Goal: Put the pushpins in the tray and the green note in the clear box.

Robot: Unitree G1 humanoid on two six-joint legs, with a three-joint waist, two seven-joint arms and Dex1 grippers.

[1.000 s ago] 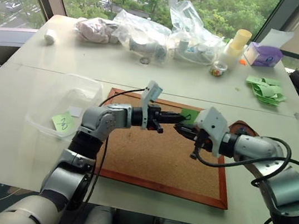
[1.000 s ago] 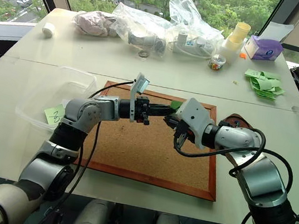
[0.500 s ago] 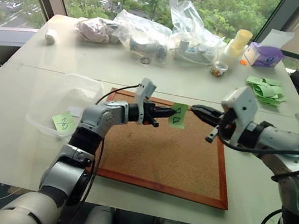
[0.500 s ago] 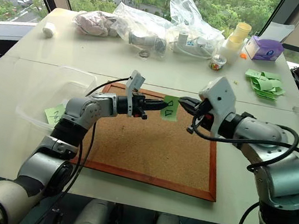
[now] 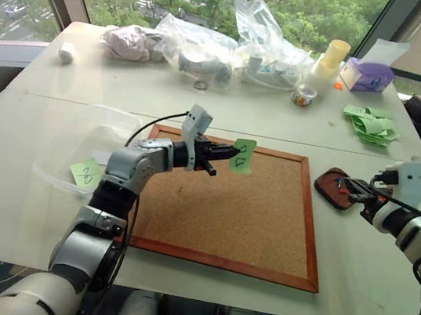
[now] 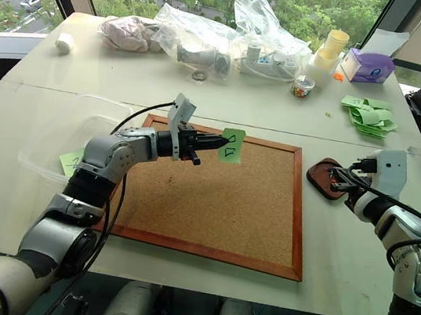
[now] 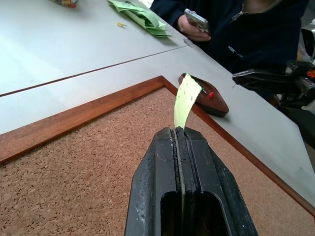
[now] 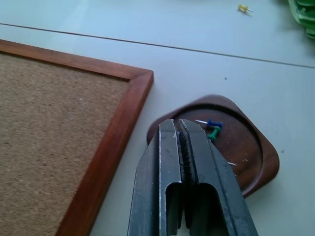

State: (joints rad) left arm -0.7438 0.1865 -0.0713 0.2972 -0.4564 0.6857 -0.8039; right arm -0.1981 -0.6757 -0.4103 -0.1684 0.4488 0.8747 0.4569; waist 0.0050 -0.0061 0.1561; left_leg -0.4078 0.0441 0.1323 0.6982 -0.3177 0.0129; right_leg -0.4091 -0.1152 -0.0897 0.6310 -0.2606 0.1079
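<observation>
Left wrist view: the green note (image 7: 186, 101) is pinched only by its edge in the left gripper's (image 5: 223, 153) clenched jaws above the corkboard (image 5: 227, 207), so it could be dropped before the clear box (image 5: 69, 148) is reached, while the right gripper's (image 6: 340, 177) jaws are clenched on a pushpin over the tray (image 8: 246, 147).

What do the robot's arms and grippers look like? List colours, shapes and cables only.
Both arms are built of rounded silver-grey metallic segments joined by black joints. A thin black cable loops along the left arm, a thicker one along the right. Each wrist carries a white, boxy camera housing. The left gripper and the right gripper each have two long, flat black fingers with ribbed inner pads.
</observation>
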